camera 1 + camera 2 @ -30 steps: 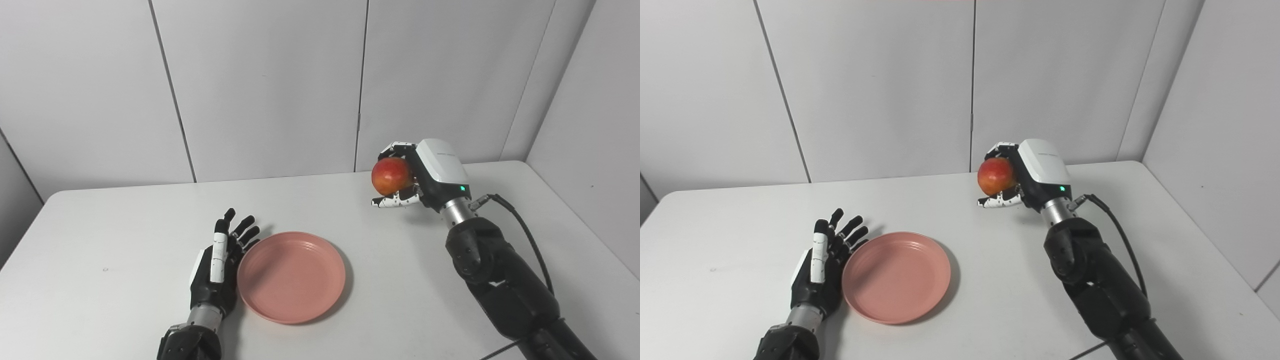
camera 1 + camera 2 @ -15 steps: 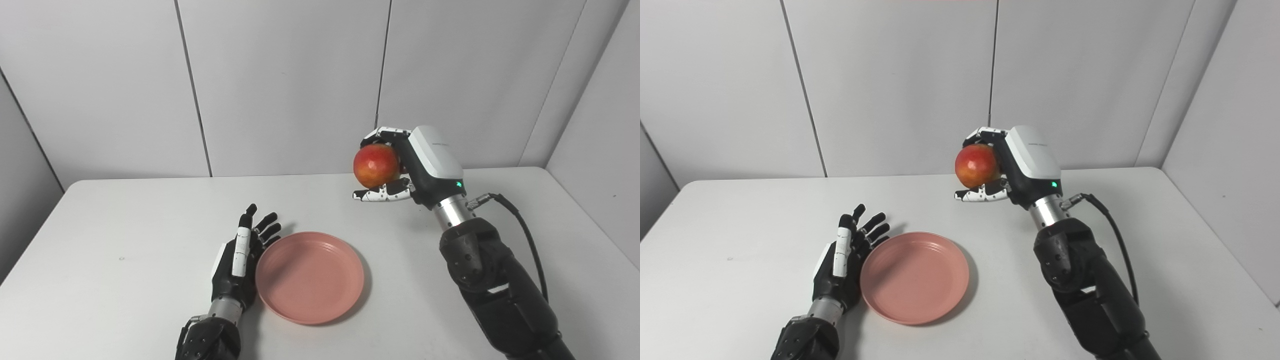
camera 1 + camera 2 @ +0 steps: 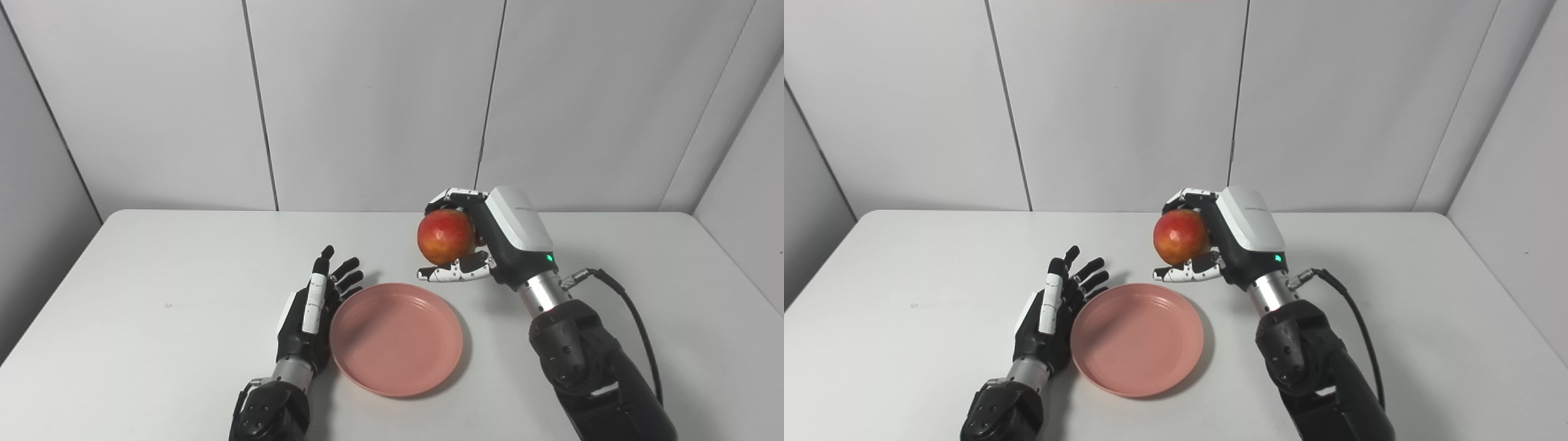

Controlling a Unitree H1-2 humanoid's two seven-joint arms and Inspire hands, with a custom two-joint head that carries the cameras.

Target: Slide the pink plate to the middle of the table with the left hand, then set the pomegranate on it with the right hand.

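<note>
Holding the pomegranate (image 3: 446,236) clear of the tabletop (image 3: 153,269), the right hand (image 3: 490,242) is clasped around it; the pink plate (image 3: 396,337) lies below and to its left. Left hand (image 3: 309,312), fingers spread and empty, rests against the plate's rim.

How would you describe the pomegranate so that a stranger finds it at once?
Start at the white table, then find the pink plate near its middle. Just beyond the plate's far rim, the right robot hand holds the pomegranate in the air: the only round, red-yellow thing here.
</note>
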